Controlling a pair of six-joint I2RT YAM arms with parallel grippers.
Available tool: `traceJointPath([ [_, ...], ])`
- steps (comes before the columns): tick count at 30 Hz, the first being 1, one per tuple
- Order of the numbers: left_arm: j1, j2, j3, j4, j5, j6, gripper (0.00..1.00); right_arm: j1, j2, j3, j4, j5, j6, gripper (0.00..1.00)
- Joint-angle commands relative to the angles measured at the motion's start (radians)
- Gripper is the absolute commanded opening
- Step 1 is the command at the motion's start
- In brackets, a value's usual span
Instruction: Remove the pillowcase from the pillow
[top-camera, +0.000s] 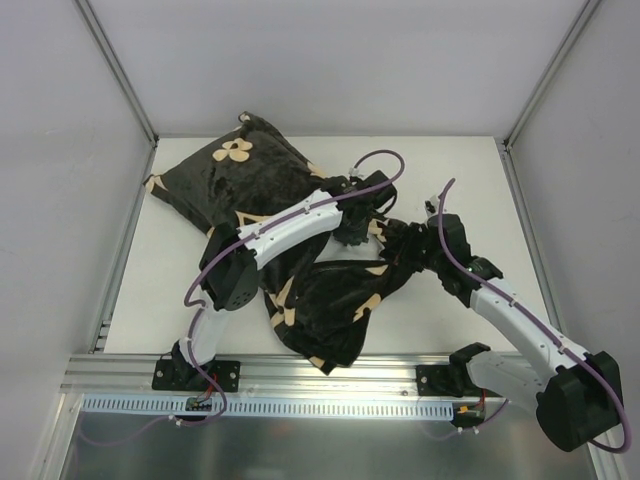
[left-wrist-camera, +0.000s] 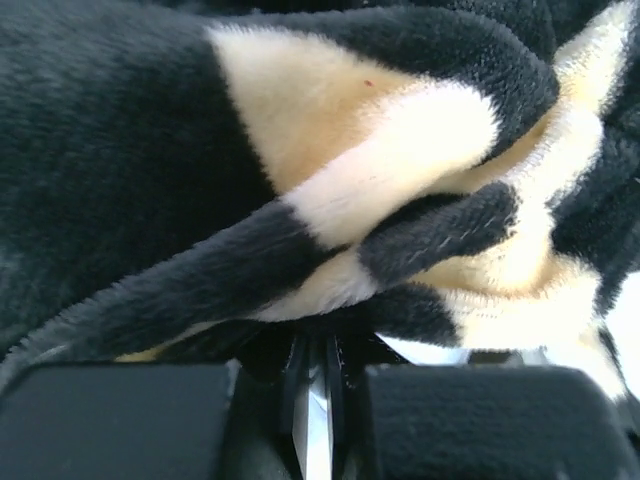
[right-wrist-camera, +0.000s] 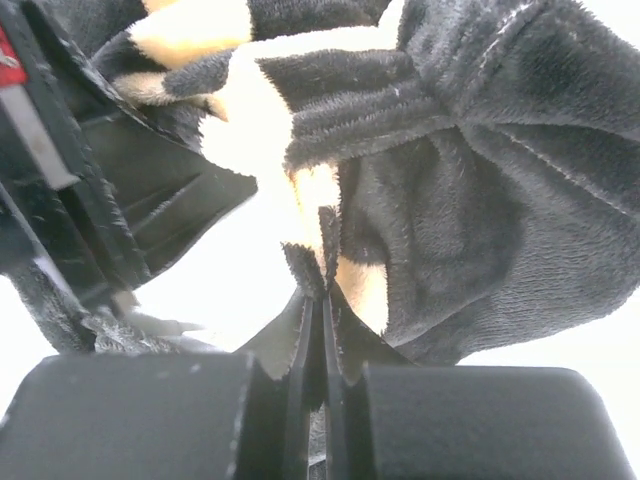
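Top external: black velvety pillowcase with tan flower-and-star motifs (top-camera: 335, 290) lies bunched across the white tabletop (top-camera: 460, 170), plump at the far-left corner, slack and crumpled toward the near centre. Plain white pillow shows as a patch through the open mouth of the case near the centre, just under the grippers. Left gripper (top-camera: 352, 232) is clamped tight on a fold mid-right, and left wrist shows plush bunched right at the closed tips. Right gripper (top-camera: 428, 238) is near it, also pinched closed on the fabric — right wrist shows an edge running down between the jaws. Step in hand: both grips set on the slack end, strip not yet done. Next move calls for drawing that end away from the plump end — risk is the whole bundle drags along unless something pins it. Pile looks thick, soft, easy to lose from a thin pinch.
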Motion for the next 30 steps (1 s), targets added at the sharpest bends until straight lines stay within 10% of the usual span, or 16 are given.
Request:
traceJointPath([
  [1,0.067,-0.071,-0.015,-0.007,0.067,-0.018,0.0,-0.005,-0.032,-0.007,-0.094,0.024,-0.009,0.01],
  [12,0.132,-0.377,-0.276,0.133,0.314,-0.031,0.0,-0.003,0.105,0.047,-0.105,0.065,-0.095,0.02],
  [21,0.132,-0.425,-0.321,0.179,0.4,-0.049,0.0,0.109,0.12,0.265,-0.242,0.233,-0.275,0.76],
  [30,0.132,-0.451,-0.322,0.182,0.421,-0.048,0.0,0.143,0.304,0.411,-0.292,0.335,-0.306,0.79],
])
